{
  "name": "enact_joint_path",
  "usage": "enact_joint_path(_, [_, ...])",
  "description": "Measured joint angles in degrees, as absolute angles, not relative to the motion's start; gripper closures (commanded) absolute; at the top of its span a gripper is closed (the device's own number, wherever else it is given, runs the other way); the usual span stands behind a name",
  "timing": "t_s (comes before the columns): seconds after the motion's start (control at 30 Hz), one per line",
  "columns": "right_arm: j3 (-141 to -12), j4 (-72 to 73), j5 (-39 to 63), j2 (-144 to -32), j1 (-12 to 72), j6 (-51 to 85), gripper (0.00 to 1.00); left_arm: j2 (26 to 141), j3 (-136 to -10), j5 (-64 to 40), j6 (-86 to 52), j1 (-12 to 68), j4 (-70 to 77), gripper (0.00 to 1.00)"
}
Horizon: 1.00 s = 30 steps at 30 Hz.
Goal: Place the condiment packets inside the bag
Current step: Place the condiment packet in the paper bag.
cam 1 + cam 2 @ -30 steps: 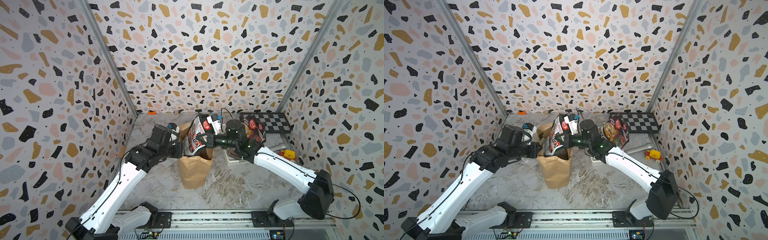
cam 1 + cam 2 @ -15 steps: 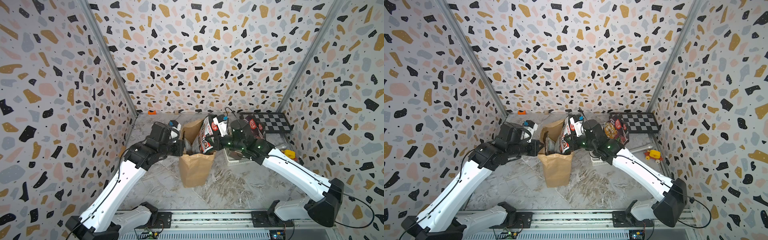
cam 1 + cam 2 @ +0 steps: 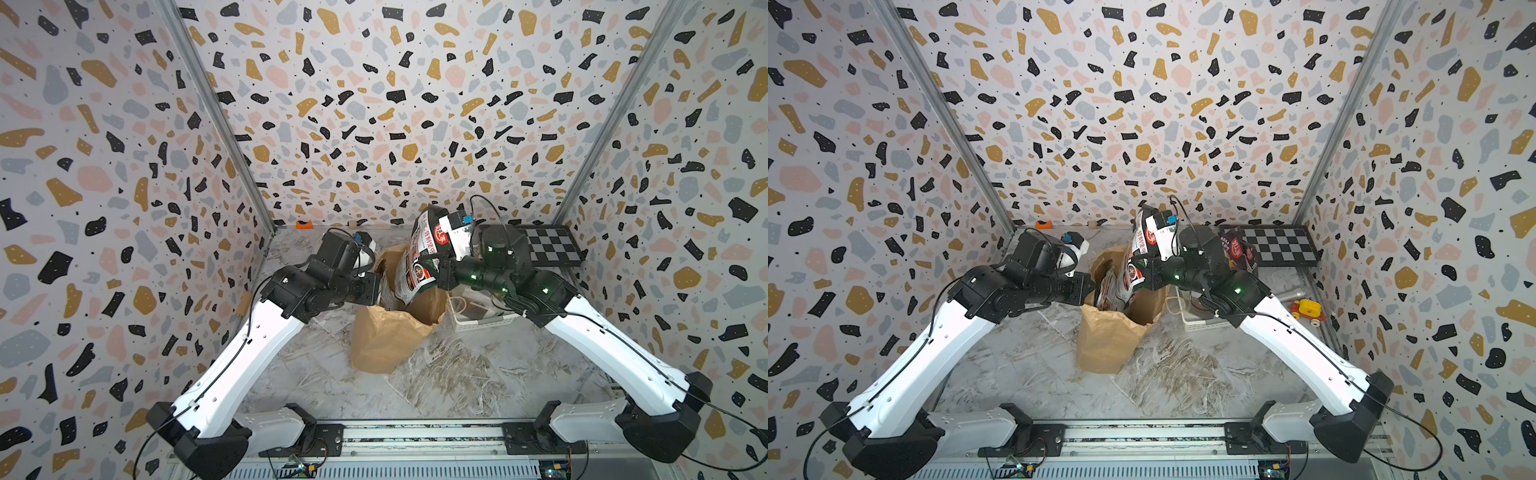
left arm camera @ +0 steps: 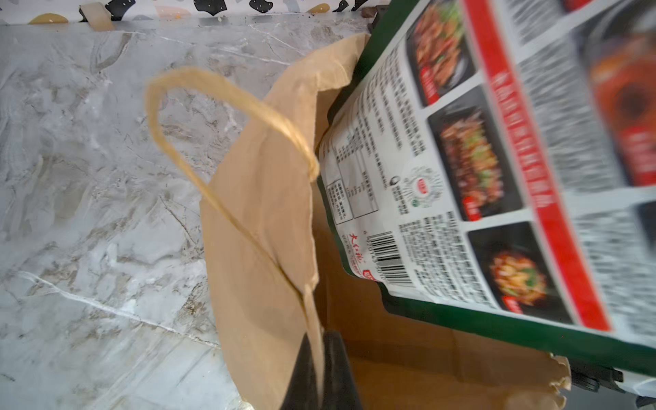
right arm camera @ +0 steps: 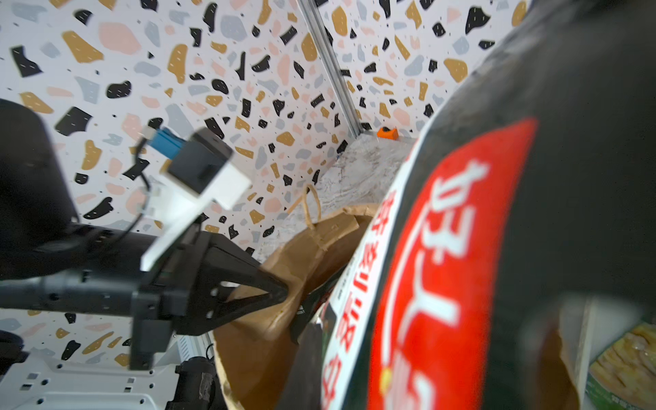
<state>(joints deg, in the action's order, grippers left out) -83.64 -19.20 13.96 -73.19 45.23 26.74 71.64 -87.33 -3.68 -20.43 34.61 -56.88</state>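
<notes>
Large packet [image 3: 419, 257] upright, slightly tilted, lower end dipped into the mouth of the bag [image 3: 386, 336], upper half well above the rim. Gripped at its right edge, mid-height, by the right jaws, clenched on it. Green-bordered bottom edge inside the mouth, close to the left wall as seen from the left wrist. Second packet [image 3: 1106, 286] inside, leaning toward the left wall.

Bag standing mid-bench, crinkled, mouth held wide. Left jaws clenched on the left rim, paper pinched between them, near the root of a twine handle [image 4: 227, 113]. Open gap in the mouth between held packet and pinched rim.

Basket [image 3: 482, 323] just beside the bag's right side, under the right arm. Bare bench [image 3: 457, 374] in front of the bag, between both arms. Checkerboard [image 3: 548, 245] in the far right corner.
</notes>
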Motion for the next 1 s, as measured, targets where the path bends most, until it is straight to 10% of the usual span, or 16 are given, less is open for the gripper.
enact_joint_path(1.0, [-78.1,0.5,22.8,-79.8,45.1,35.9,1.00,69.7,-82.6,-1.7,-20.3,39.5,-52.0,1.00])
